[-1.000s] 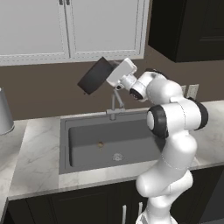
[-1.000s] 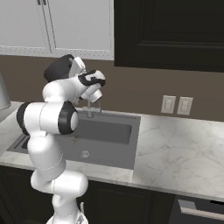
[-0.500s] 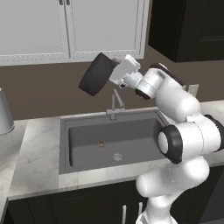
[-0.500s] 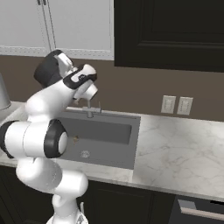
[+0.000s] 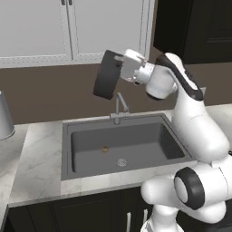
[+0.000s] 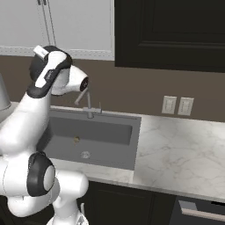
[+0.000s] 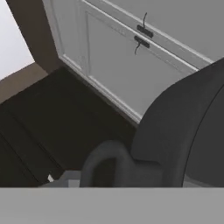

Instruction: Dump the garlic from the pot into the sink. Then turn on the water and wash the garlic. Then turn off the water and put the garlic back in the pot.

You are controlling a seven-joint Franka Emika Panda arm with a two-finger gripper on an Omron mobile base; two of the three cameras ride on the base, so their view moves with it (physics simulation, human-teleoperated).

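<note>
Pot point(image 5: 107, 74), gripped by its handle by the part-closed gripper point(image 5: 121, 68), now tips further sideways above the sink point(image 5: 68, 149), garlic point(image 5: 104, 148) already dumped inside, so washing follows.

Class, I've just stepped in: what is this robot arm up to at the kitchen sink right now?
The arm's tool holds the black pot tipped on its side, high above the sink and near the faucet. The garlic is already out of the pot, lying on the sink floor a little way from the drain. No water is running.
</note>
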